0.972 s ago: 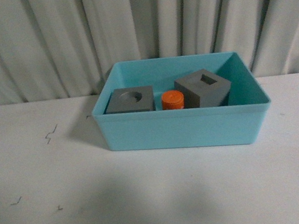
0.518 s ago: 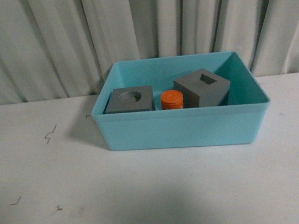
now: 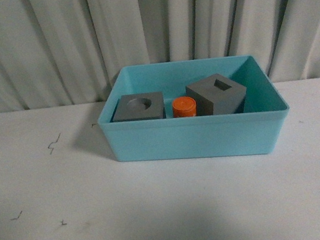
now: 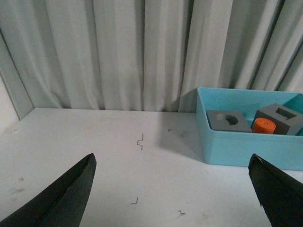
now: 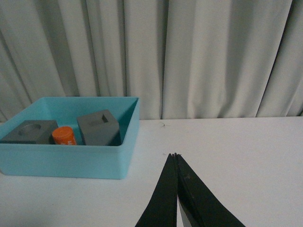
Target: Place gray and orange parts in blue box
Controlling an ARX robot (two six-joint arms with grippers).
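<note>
Jaws: my left gripper (image 4: 173, 198) spread wide, my right gripper (image 5: 176, 158) pressed together, both empty, since both matte gray cubes (image 3: 139, 106) and the orange cylinder (image 3: 184, 106) sit inside the light blue plastic box (image 3: 198, 135)

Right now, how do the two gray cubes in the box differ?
The left gray cube has a round recess on top; the right gray cube has a square one. The left cube sits square to the blue box; the right cube is turned, one corner toward the front wall. The right cube's top also sits higher. Both are matte gray, inside the box, flanking the orange cylinder.
</note>
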